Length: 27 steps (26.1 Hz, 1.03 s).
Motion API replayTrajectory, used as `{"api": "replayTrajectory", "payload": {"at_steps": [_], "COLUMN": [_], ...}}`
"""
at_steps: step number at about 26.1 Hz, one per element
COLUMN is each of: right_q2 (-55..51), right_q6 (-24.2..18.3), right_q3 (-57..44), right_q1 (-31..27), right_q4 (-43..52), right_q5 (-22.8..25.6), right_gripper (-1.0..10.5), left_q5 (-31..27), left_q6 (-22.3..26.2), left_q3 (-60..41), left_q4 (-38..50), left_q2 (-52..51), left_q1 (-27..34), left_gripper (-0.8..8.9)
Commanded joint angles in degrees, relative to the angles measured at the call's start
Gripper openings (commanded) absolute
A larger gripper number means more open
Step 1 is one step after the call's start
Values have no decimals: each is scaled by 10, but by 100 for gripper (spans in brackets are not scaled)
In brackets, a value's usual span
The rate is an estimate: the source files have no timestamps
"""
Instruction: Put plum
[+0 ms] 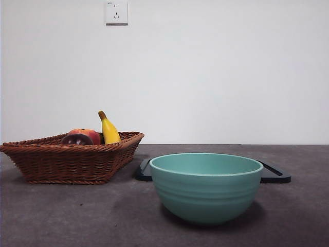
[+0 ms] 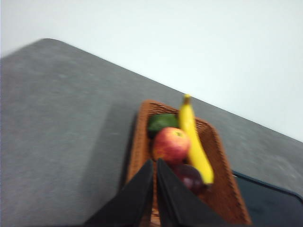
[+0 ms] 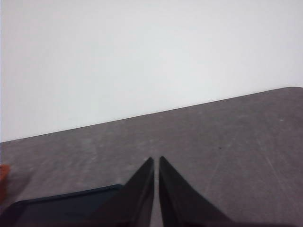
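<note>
Frontally, item one was a brown wicker basket (image 1: 72, 160) at the left of the dark grey table (image 1: 61, 216). It held the plum (image 1: 77, 139), dark maroon and barely above the rim, touching a red-orange apple (image 1: 88, 135) just behind it, with a yellow banana (image 1: 109, 129) standing up beside both. Item two was a teal ceramic bowl (image 1: 206, 188), nearest the camera and right of the basket. Item three was a flat black tray (image 1: 275, 174), behind the bowl. A white wall socket (image 1: 116, 12) sat high on the wall. No arm showed.

Left wrist view, blurred: the left gripper (image 2: 155, 163) hung short of the basket's (image 2: 222, 198) near end, its jaws pressed together. The plum (image 2: 189, 177) lay just past the jaws, against the apple (image 2: 171, 144) and banana (image 2: 194, 142); a green fruit (image 2: 162, 122) lay beyond.

Right wrist view: the right gripper (image 3: 156, 161), jaws likewise closed and holding nothing, was above bare table (image 3: 227, 142), a corner of the tray (image 3: 61, 205) beside it.
</note>
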Motion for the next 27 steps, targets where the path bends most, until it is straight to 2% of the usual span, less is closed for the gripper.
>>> {"api": "replayTrajectory", "payload": {"at_steps": [1, 7, 12, 15, 21, 27], "right_q2": [38, 152, 252, 305, 373, 405], "right_q6": [-2, -35, -74, -96, -152, -195], "right_q3": [50, 160, 250, 297, 356, 369], "right_q1": [-1, -1, 1, 8, 37, 79], "right_q4": [-26, -115, -200, -255, -356, -428], "right_q5": [-31, -147, -251, -297, -344, -354], "right_gripper": [8, 8, 8, 8, 8, 8], "left_q5": [31, 126, 223, 275, 349, 372], "left_q6": [31, 100, 134, 158, 210, 261], "left_q3": [48, 148, 227, 268, 325, 338], "left_q4": [-15, -74, -123, -160, -243, -321], "left_q2": [42, 153, 240, 286, 338, 345], "left_q1": [1, 1, -1, -2, -12, -28], "left_gripper": [9, 9, 9, 9, 9, 9]}}
